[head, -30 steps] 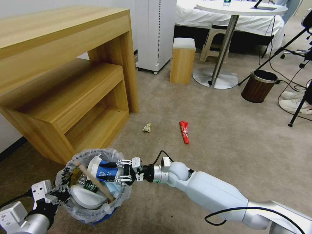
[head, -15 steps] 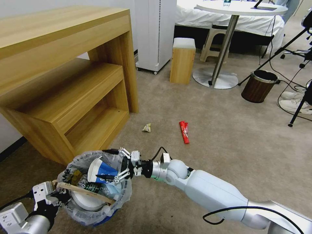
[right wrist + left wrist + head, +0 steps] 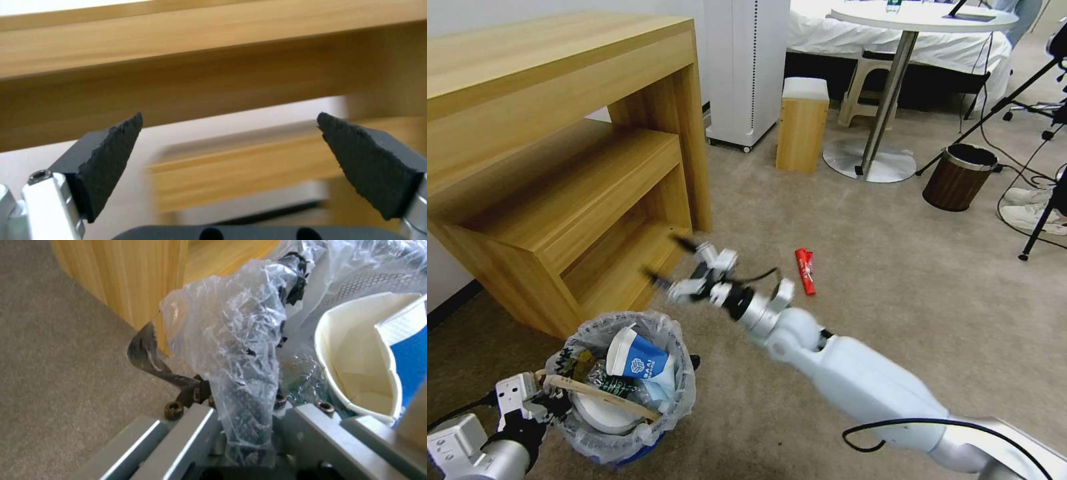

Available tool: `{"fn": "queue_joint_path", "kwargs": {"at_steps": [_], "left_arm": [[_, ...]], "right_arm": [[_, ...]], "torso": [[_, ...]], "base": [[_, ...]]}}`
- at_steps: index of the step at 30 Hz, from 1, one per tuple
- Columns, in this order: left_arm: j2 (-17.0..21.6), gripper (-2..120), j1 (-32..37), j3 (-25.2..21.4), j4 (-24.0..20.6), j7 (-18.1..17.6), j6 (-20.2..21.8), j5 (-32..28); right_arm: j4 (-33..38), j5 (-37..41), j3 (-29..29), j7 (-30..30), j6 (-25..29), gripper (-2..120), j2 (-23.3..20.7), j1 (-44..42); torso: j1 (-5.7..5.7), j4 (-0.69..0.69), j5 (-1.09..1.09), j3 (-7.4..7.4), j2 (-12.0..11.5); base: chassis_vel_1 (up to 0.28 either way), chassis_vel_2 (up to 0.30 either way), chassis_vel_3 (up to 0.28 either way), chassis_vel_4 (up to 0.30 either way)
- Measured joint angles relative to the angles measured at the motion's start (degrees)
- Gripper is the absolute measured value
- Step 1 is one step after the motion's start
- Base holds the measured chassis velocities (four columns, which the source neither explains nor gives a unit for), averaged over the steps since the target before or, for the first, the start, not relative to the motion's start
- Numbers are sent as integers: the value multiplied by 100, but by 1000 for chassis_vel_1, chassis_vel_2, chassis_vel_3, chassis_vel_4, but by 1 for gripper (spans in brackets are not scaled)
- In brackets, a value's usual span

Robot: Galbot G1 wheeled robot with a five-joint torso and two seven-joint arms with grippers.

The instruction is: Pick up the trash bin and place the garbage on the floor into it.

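The trash bin [image 3: 683, 393], blue with a crinkled clear liner, stands on the beige floor [image 3: 894, 287] at my lower left. It holds a blue-white paper cup [image 3: 642, 361], a wooden stick [image 3: 602, 395] and a white slipper [image 3: 602, 415]. My left gripper [image 3: 550, 400] is shut on the bin's near rim. In the left wrist view the liner [image 3: 231, 340] is pinched at the gripper [image 3: 209, 350], beside the slipper [image 3: 356, 363]. My right gripper [image 3: 672, 264] hangs open and empty above the carpet, ahead of the bin. Its pads [image 3: 111, 160] stand wide apart around the gripper's middle [image 3: 231, 150]. A red packet [image 3: 805, 270] lies on the floor.
A wooden shelf unit [image 3: 560, 167] stands close at the left, right behind the bin. Farther off are a white appliance [image 3: 746, 67], a small wooden stool [image 3: 802, 127], a round table's pedestal [image 3: 867, 160], a dark brown bin [image 3: 957, 177], and tripod legs with cables [image 3: 1037, 227].
My right gripper opened, left the paper cup in the bin, and rose forward toward the shelf. The stick settled across the bin's contents.
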Motion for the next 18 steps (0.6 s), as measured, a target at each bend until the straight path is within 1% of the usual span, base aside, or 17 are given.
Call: {"fn": "queue_joint_path", "kwargs": {"at_steps": [1,3,4,5,8,9,10,11,12,13,14,15,16,17,18], "left_arm": [[0,1,0,0,0,0,0,0],[70,1,-1,5,0,0,4,-7],[115,1,-11,11,1,0,9,-23],[115,1,-11,11,1,0,9,-23],[211,1,-39,34,4,2,18,-40],[211,1,-39,34,4,2,18,-40],[232,1,-51,45,5,5,20,-42],[259,1,-77,76,13,11,21,-42],[259,1,-77,76,13,11,21,-42],[268,1,-87,95,18,19,21,-41],[285,1,-98,127,30,46,22,-31],[312,1,-107,160,43,68,22,-21],[340,1,-117,175,55,84,22,-19],[340,1,-117,175,55,84,22,-19],[372,1,-133,181,70,101,22,-15]], "right_arm": [[0,0,0,0,0,100,0,0],[43,-81,352,357,-45,100,-247,-113],[84,-161,664,533,-76,100,-466,-224],[84,-161,664,533,-76,100,-466,-224],[189,-430,1458,1227,-243,100,-904,-614],[189,-430,1458,1227,-243,100,-904,-614],[195,-569,1675,1503,-324,100,-990,-750],[196,-739,2020,1850,-440,100,-1101,-1015],[196,-739,2020,1850,-440,100,-1101,-1015],[212,-874,2216,2099,-535,100,-1134,-1182],[257,-1071,2558,2466,-767,100,-1166,-1492],[302,-1185,2811,2683,-850,100,-1179,-1729],[354,-1316,3020,2836,-931,100,-1200,-1927],[354,-1316,3020,2836,-931,100,-1200,-1927],[403,-1405,3244,2882,-981,100,-1220,-2125]], "torso": [[0,0,0,0,0],[0,-2,-1,0,0],[0,-1,1,0,0],[0,-1,1,0,0],[0,-2,0,0,0],[0,-2,0,0,0],[0,-2,1,0,0],[0,-2,-1,0,0],[0,-2,-1,0,0],[0,-1,0,-1,0],[0,-1,2,0,0],[0,-3,2,0,0],[0,0,1,0,0],[0,0,1,0,0],[0,-2,1,0,0]], "base": [[0,0,0,0],[0,0,0,0],[0,0,0,0],[0,0,0,0],[0,0,0,0],[0,0,0,0],[0,0,0,0],[0,0,0,0],[0,0,0,0],[0,0,0,0],[0,0,0,0],[0,0,0,0],[0,0,0,0],[0,0,0,0],[0,0,0,0]]}}
